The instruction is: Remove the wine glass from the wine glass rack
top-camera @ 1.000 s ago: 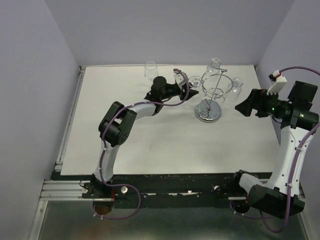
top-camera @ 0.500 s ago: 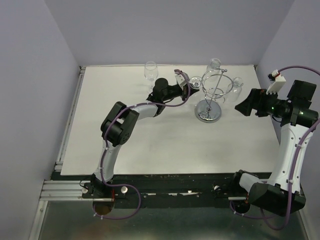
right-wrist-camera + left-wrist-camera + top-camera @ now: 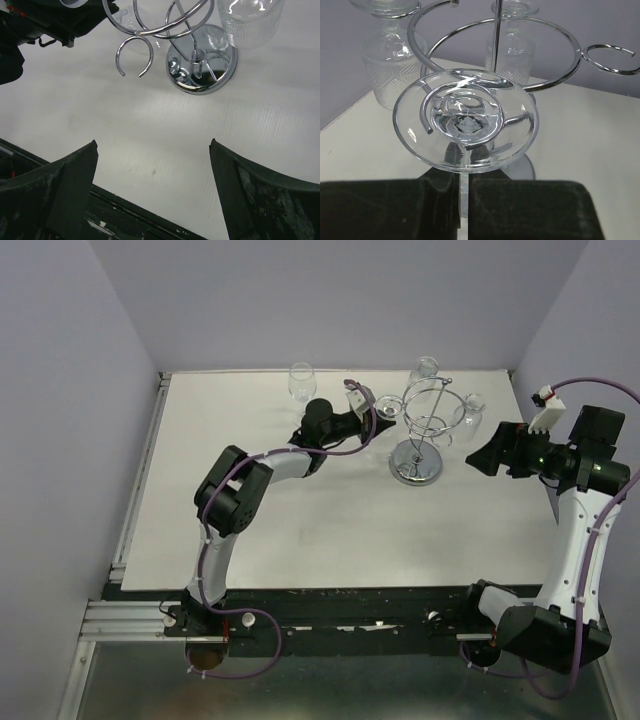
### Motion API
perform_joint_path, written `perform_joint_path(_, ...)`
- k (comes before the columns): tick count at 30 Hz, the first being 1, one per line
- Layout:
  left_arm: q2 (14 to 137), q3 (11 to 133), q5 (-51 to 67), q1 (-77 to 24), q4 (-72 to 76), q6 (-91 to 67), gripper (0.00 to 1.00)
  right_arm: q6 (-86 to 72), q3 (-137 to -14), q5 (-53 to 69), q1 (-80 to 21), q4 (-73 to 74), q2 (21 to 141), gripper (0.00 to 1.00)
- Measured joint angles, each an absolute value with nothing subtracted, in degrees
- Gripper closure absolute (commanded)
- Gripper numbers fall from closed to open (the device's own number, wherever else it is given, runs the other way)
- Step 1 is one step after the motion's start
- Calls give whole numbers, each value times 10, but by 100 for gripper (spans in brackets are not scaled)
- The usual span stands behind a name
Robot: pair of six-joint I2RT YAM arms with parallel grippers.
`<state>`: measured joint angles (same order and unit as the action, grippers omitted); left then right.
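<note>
- Progress: the grasp looks made, the removal is not. The left pincer (image 3: 464,182) is closed on the stem (image 3: 464,197) of the wine glass (image 3: 465,120).
- That glass hangs upside down in an outer loop (image 3: 424,110) of the wine glass rack (image 3: 418,440). The rack stands near the far edge of the desk (image 3: 300,530), toward the far right corner.
- Left to do, I judge: draw the stem out through the loop's gap, then carry the glass clear.
- The right pincer (image 3: 152,150) is wide open and empty, near the right edge and apart from the rack.
- Two other glasses (image 3: 390,55) hang on the rack; a fourth glass (image 3: 300,380) stands by the far edge.
- Hidden: the held glass's bowl, below the pads (image 3: 390,210). How firmly they grip the stem is hard to make out.
</note>
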<state>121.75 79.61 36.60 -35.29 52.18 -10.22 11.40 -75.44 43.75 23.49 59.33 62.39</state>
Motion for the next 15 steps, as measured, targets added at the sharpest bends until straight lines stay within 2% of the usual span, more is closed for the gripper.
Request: perform_joint_path(15,1192,796,341,-353,450,-53,100,89,-734,462,235,556,605,0)
